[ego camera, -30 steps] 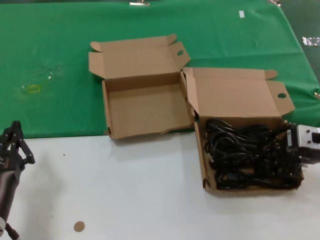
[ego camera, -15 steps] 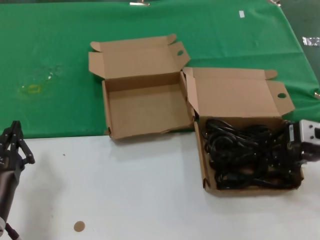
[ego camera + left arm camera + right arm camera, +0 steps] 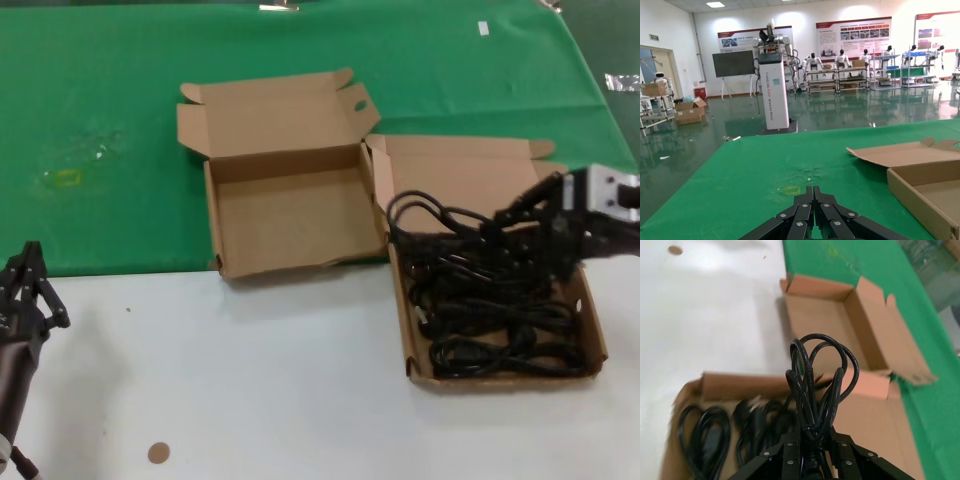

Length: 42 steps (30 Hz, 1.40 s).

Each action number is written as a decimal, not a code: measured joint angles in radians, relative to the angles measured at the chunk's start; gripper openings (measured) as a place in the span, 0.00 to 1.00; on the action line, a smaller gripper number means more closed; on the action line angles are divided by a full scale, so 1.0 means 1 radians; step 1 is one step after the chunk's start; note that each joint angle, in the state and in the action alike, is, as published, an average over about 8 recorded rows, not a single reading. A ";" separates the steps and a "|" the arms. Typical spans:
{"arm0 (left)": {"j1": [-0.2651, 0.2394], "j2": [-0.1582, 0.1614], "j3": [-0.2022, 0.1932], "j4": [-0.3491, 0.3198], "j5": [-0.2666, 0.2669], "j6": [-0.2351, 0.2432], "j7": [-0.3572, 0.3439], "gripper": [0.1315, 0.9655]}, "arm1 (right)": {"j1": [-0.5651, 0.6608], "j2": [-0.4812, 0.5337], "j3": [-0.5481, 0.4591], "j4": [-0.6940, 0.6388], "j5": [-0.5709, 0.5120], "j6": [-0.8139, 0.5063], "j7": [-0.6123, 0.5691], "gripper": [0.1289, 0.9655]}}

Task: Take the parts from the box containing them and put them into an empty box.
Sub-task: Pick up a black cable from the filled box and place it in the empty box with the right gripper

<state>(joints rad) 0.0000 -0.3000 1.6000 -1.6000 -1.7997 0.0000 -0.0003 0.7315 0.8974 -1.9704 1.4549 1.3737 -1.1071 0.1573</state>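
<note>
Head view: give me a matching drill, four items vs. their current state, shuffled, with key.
Items
1. right gripper
2. left gripper
3. box with the wavy lid flap
4. box with the straight lid flap

States
A. holds nothing, lid open
B. shut on nothing, parked low at the table's near left edge
C. has black cords lying in it
D. clamped on a cord bundle raised above the box

Pairs: 1-D, 2-B, 3-A, 4-C

Two open cardboard boxes, several coiled black cords
</note>
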 joint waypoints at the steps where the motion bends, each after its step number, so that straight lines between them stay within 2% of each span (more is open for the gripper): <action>1: 0.000 0.000 0.000 0.000 0.000 0.000 0.000 0.02 | 0.011 -0.011 -0.004 -0.002 -0.006 0.001 0.003 0.14; 11: 0.000 0.000 0.000 0.000 0.000 0.000 0.000 0.02 | 0.133 -0.199 -0.091 -0.080 -0.114 0.028 0.042 0.14; 27: 0.000 0.000 0.000 0.000 0.000 0.000 0.000 0.02 | 0.267 -0.528 -0.189 -0.362 -0.271 0.172 0.084 0.14; 34: 0.000 0.000 0.000 0.000 0.000 0.000 0.000 0.02 | 0.305 -0.629 -0.204 -0.513 -0.291 0.245 0.056 0.14; 42: 0.000 0.000 0.000 0.000 0.000 0.000 0.000 0.02 | 0.358 -0.697 -0.210 -0.688 -0.282 0.306 -0.033 0.14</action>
<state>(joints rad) 0.0000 -0.3000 1.6000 -1.6000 -1.7997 0.0000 -0.0003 1.0898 0.2006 -2.1803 0.7669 1.0919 -0.8016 0.1248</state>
